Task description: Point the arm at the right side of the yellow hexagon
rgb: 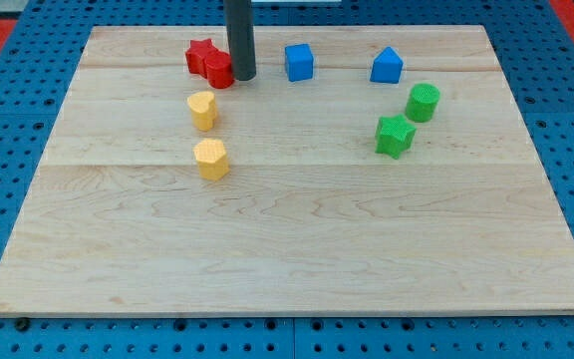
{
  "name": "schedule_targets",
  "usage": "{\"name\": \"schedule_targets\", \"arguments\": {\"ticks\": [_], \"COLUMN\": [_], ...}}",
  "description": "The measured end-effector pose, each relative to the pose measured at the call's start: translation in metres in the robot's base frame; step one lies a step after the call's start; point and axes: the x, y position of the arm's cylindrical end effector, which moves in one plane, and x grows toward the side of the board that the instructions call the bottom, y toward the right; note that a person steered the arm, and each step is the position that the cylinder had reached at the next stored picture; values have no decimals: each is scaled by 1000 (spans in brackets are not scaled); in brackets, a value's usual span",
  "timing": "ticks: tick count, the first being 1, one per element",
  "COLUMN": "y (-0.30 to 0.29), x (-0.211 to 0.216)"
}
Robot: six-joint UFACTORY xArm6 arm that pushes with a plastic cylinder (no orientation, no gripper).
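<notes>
The yellow hexagon [211, 159] lies left of the board's middle. A yellow heart-shaped block [202, 109] sits just above it. My rod comes down from the view's top and my tip [244, 77] rests near the top of the board, right beside a red round block [219, 70] on its right. The tip is well above and slightly right of the yellow hexagon, apart from it. A red star [200, 54] touches the red round block on its upper left.
A blue cube [299, 62] sits right of the tip. A blue pointed block [387, 66], a green cylinder [423, 102] and a green star [395, 136] stand at the upper right. The wooden board [287, 259] lies on a blue pegboard.
</notes>
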Motion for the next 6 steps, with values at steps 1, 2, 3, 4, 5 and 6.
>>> {"name": "schedule_targets", "arguments": {"ticks": [1, 2, 3, 4, 5, 6], "y": [-11, 14, 49, 52, 42, 12], "x": [1, 18, 53, 111, 159, 183]}}
